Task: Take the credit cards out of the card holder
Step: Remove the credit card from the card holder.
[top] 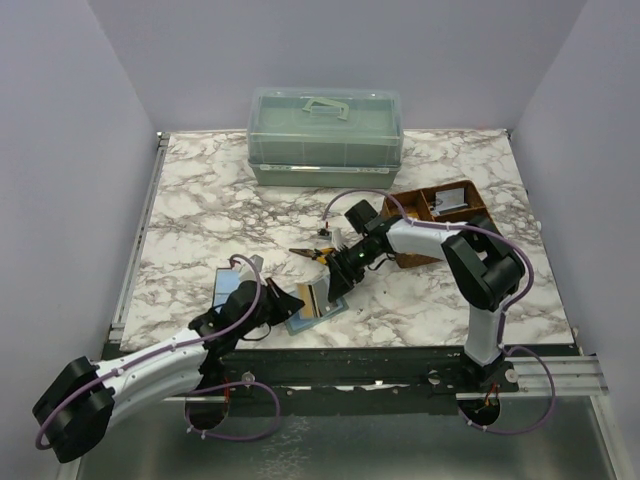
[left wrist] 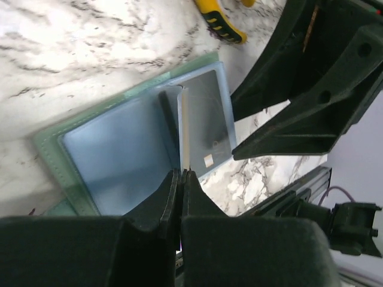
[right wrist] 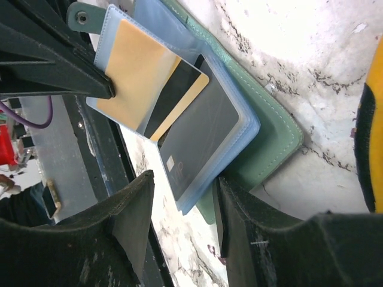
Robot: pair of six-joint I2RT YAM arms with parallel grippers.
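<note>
Two credit cards (right wrist: 149, 66) in sight: a tan one with a dark stripe in the raised clear leaf, a dark grey one in the leaf lying flat beneath, neither out of its pocket yet.
Place of the card holder (top: 315, 305): open on the marble table (top: 200, 200) near the front edge, between both arms, near the yellow-handled pliers (top: 318, 253).
State of the left gripper (left wrist: 181, 173): pinched tight on the edge of one clear leaf, holding it up off the rest.
State of the right gripper (right wrist: 184, 179): jaws moderately apart, nothing between them, poised over the corner of the dark card's leaf.
Risk of slip: thin, slick plastic, likely to slide from the pinch and flop back over the card.
Risk of drag: a snug pocket, likely to tow the whole holder along, anchored by one leaf only.
Risk of wrong bite: leaf and card caught together, so nothing comes free.
Risk of collision: both sets of fingers crowded over one small spot.
Hidden: pockets beneath the raised leaf; number of cards left impossible to tell.
Cut off: pliers at the frame edge in both wrist views.
Unclear: pale flat shape (top: 228, 280) beside the left arm, and a grey item (top: 455, 203) in the brown tray (top: 418, 259); cards or not, impossible to say from overhead.
</note>
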